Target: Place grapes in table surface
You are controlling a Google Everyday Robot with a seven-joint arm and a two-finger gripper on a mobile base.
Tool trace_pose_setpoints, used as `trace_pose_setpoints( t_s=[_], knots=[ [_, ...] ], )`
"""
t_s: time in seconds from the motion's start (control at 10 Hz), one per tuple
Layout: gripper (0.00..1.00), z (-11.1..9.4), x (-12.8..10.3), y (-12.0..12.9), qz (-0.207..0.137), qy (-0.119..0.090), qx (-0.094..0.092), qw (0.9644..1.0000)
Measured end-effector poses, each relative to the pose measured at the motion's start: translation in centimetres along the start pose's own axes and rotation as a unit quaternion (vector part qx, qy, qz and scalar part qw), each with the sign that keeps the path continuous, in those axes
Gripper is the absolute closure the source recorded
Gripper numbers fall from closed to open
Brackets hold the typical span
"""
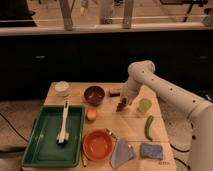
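The grapes (121, 106), a small dark reddish bunch, hang at the tip of my gripper (123, 102), above the middle of the tan table surface (131, 126). The gripper reaches down from the white arm (165, 90), which comes in from the right, and looks shut on the bunch. The grapes are right of the dark maroon bowl (94, 94) and left of a pale green cup (144, 105).
A green tray (45, 142) with a white brush (63, 122) lies at the left. An orange bowl (97, 145), grey cloth (121, 151), blue sponge (151, 151) and green pepper (148, 127) are at the front. A white cup (62, 88) stands back left.
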Motion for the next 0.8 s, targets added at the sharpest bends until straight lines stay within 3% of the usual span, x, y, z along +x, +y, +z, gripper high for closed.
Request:
trace_pose_setpoints(
  t_s=[0.4, 0.8],
  knots=[
    [1.0, -2.1, -0.7, 0.0, -0.01, 0.005, 0.007, 0.9999],
    [1.0, -2.9, -1.4, 0.1, -0.024, 0.005, 0.008, 0.9997]
  ],
)
